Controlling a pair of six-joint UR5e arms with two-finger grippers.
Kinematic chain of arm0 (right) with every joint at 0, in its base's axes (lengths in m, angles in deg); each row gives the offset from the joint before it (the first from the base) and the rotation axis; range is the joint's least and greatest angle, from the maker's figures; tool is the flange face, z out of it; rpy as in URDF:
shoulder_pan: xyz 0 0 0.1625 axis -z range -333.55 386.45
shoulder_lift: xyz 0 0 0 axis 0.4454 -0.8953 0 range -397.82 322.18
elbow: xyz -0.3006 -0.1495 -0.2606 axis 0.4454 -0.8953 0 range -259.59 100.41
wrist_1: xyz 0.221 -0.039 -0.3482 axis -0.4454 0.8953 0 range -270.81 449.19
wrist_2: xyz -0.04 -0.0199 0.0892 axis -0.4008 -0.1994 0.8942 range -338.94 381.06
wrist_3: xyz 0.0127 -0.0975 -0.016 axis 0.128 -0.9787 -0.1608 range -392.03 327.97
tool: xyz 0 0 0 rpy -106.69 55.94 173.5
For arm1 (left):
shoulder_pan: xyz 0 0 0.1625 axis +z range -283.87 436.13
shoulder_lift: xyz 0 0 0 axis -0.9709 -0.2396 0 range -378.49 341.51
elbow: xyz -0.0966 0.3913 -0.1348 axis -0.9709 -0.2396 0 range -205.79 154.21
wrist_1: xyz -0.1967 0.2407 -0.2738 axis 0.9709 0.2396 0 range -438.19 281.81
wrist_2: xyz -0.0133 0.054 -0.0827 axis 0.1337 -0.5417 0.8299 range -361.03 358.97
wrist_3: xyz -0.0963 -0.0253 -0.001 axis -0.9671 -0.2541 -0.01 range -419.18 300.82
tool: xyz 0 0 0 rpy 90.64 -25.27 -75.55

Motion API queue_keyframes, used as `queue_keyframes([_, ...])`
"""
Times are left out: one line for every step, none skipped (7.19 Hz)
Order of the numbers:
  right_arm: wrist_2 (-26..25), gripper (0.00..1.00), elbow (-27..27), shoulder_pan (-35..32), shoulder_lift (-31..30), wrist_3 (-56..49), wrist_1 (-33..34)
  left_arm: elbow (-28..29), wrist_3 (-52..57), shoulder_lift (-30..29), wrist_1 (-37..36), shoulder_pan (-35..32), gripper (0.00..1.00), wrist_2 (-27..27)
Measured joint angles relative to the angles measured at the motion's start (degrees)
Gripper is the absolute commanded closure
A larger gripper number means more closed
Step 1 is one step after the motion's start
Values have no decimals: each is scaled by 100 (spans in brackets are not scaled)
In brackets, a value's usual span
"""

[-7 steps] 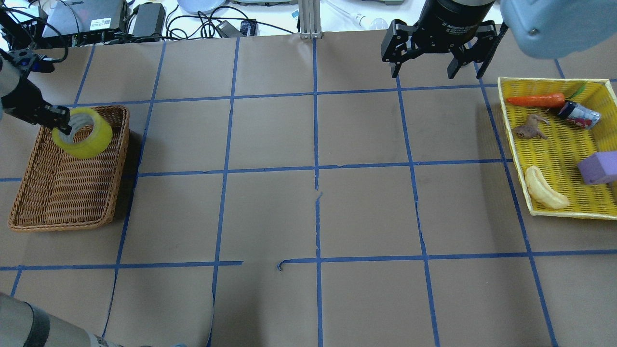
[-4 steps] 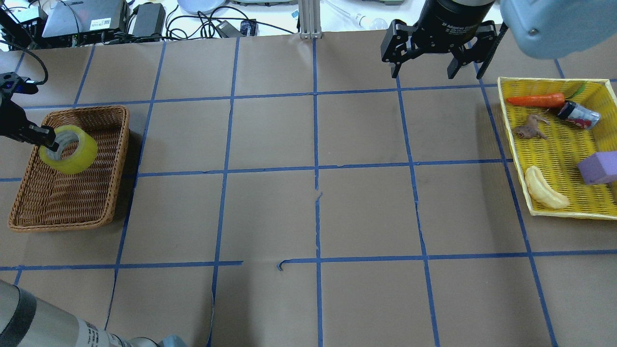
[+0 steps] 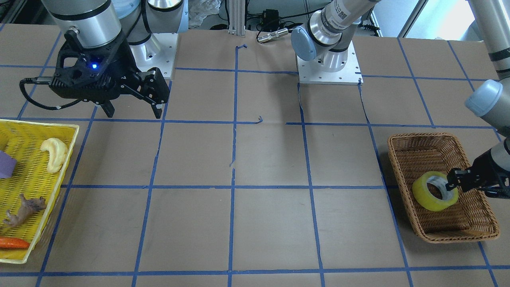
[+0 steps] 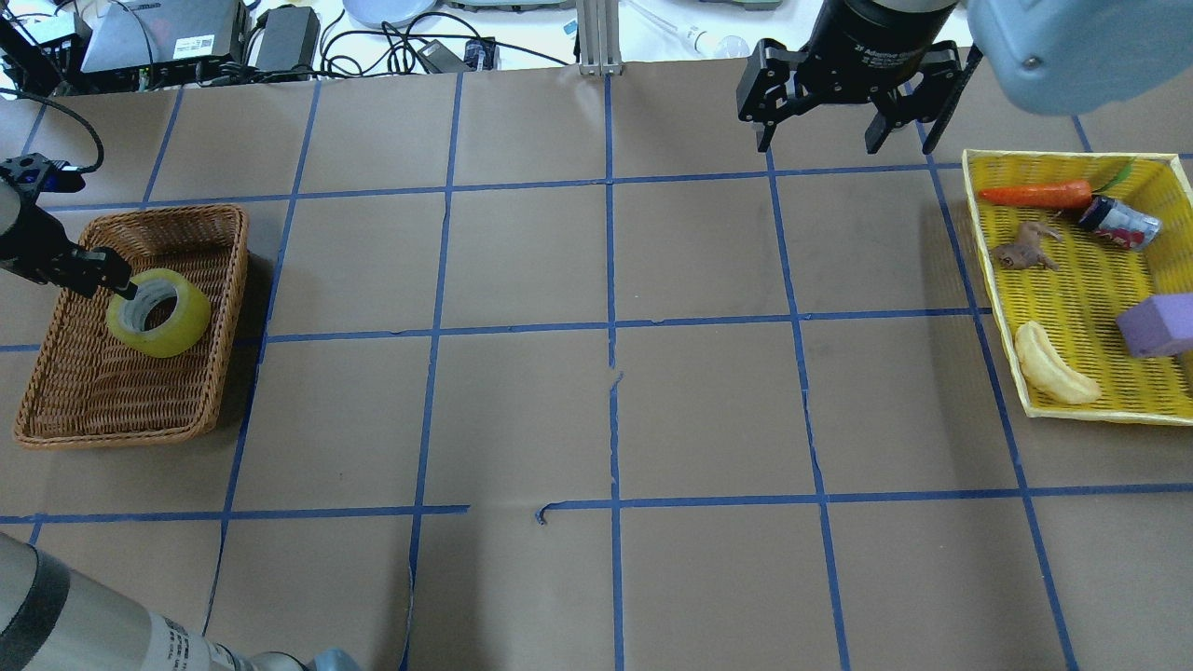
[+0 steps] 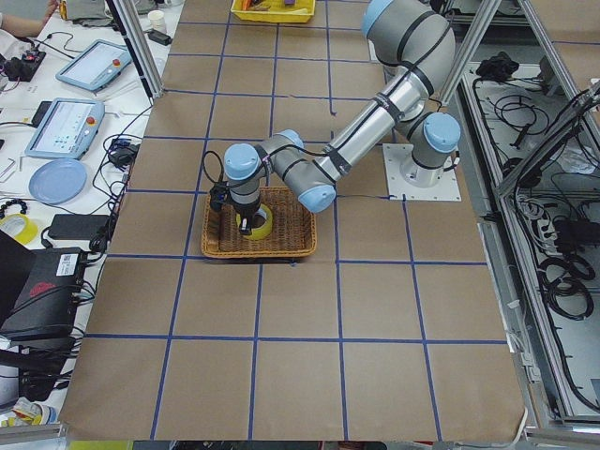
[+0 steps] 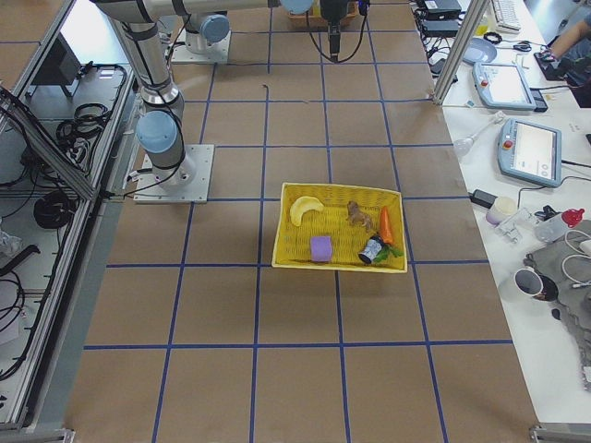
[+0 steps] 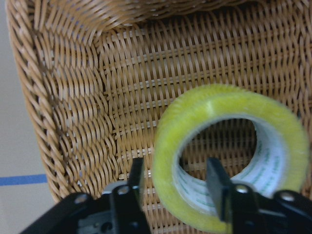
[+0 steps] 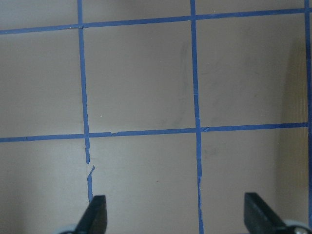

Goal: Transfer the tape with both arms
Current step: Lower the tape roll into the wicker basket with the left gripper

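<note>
while the left end effector (image 7: pixel 176 183) lets go of the wall of the tape (image 7: pixel 234 112) — one jaw in the core, one outside — the roll sits tilted at its tips, inside the wicker basket (image 7: pixel 73 122) beneath it. the right end effector (image 4: pixel 818 146) hangs with jaws apart, holding nothing, above the surface (image 4: pixel 708 401).

The table (image 4: pixel 522 261) is covered in brown paper and marked with a blue tape grid (image 4: pixel 522 328). One line near the robot's edge is broken, its loose end curled. A wicker basket (image 4: pixel 231 317) sits at the left end. A yellow tray (image 4: pixel 999 308) sits at the right end, well apart from it. The left arm (image 3: pixel 330 36) and right arm (image 3: pixel 163 16) stand on white plates (image 3: pixel 346 73).
</note>
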Motion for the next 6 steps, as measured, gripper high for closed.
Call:
queue_keyframes([3,0,0,0,0,0,4,65,-65,311,180,-102,0,7])
queue_keyframes([5,0,0,0,-1,0,4,215,-282,723,625,-353,0,18])
queue_keyframes([6,0,0,0,-1,0,2,403,-859,1159,1283,-813,0,94])
queue_keyframes([8,0,0,0,0,0,1,528,-1769,1552,1872,-1451,0,215])
queue_keyframes([12,0,0,-2,0,0,4,614,-2790,1814,2159,-2142,0,263])
queue_keyframes([13,0,0,-5,0,0,5,743,-3585,1949,2293,-2735,0,253])
